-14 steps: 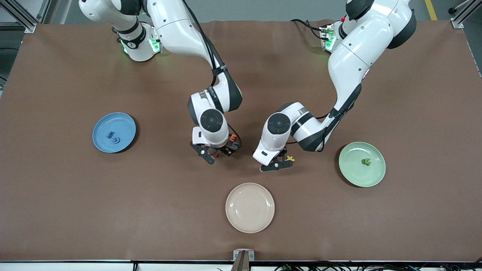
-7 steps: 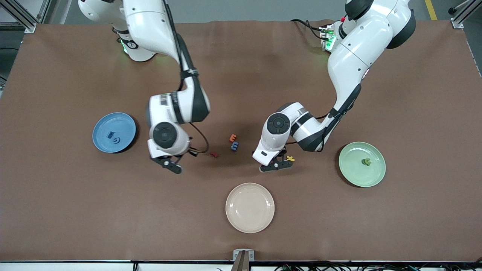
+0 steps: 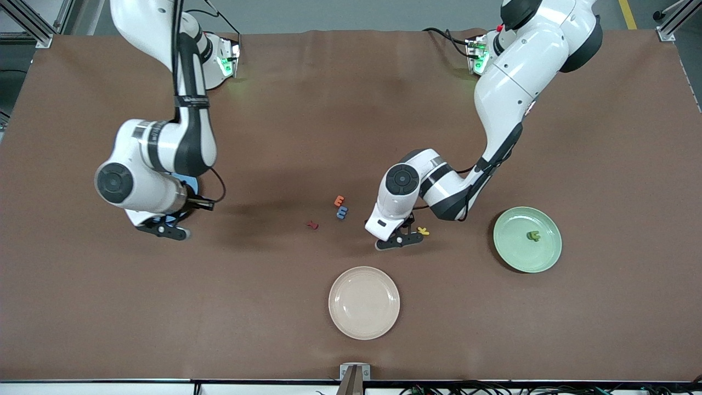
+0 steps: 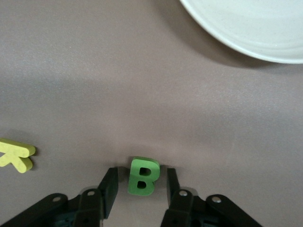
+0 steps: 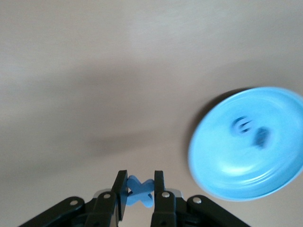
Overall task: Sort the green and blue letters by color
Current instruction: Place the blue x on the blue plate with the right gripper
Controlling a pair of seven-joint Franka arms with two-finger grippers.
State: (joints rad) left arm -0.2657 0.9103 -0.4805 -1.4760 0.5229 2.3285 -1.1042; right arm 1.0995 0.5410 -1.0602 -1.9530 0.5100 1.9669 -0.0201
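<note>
My right tool point(image 5: 139, 189) is pinched on a blue X point(image 5: 140, 190) and hangs by the edge of the blue plate point(image 5: 246, 146), which already carries two blue letters point(image 5: 251, 130); in the front view the arm covers most of that plate, so I judge the plate lies just off to one side of the tool, toward the right arm's end of the counter point(image 3: 351, 109), and a short carry over its rim comes before I let go. My left tool point(image 4: 138, 184) is down at the counter with its fingers point(image 4: 110, 187) spread to either side of a green B point(image 4: 142, 176), apart from it; the B's long axis runs along the gap, so closing should catch its flat sides. A yellow K point(image 4: 16, 154) lies near that tool and must stay put. One green letter point(image 3: 533, 236) sits in the green plate point(image 3: 548, 258), the B's target. A blue letter point(image 3: 341, 212) waits mid-counter touching an orange one point(image 3: 339, 201), with a red one point(image 3: 312, 225) near
</note>
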